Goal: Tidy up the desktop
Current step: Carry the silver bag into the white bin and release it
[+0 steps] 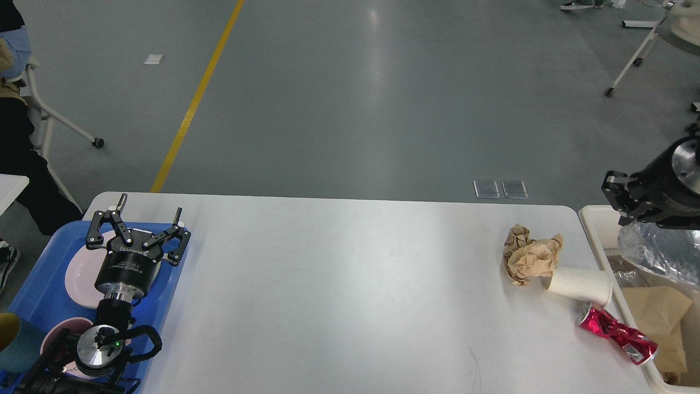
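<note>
The white desktop [339, 295] fills the lower view. Near its right edge lie a crumpled brown paper ball [529, 259], a white paper cup on its side [581, 285] and a crushed red can [617, 334]. My right gripper [629, 221] is raised at the far right, shut on a crumpled clear plastic bag [659, 250] that hangs over the cream-white bin [593, 223]. My left gripper [143, 219] is open and empty above the blue tray [38, 284] at the left.
The blue tray holds two pink plates [76, 273] and a teal cup [12, 339]. The bin holds brown paper [664, 317]. A chair [49, 120] and a person stand at the far left, beyond the table.
</note>
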